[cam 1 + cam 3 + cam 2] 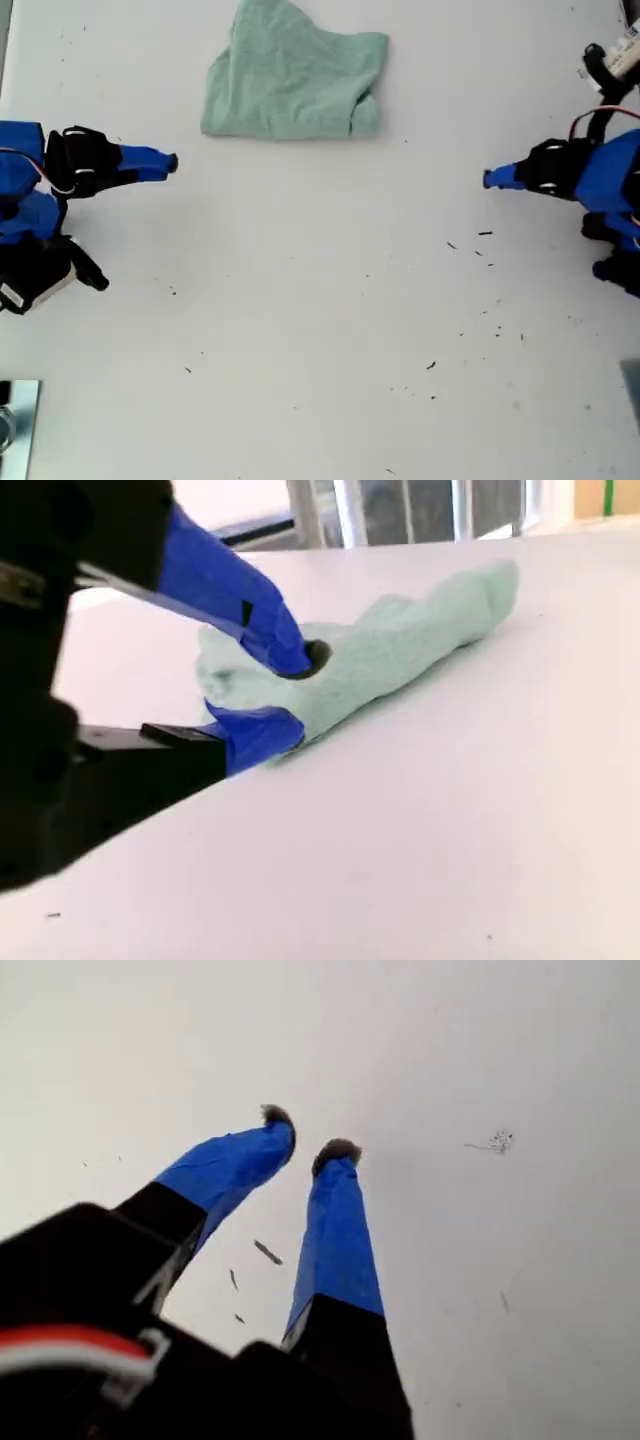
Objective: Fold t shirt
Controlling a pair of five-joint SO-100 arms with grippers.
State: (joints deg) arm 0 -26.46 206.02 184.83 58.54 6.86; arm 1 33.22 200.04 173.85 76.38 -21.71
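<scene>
Nearby, only dark specks (484,234) dot the table (320,330); both grippers' fingers nearly shut, t shirt (292,80) unobstructed.

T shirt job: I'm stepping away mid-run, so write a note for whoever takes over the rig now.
My first gripper: nearly shut, empty, over the bare table.
My second gripper: nearly shut, empty, aimed at the t shirt.
The t shirt: folded into a compact bundle at the exterior view's top centre, clear of both arms.
Done: the t shirt is folded up.
Left: probably just draw the arms back.
</scene>
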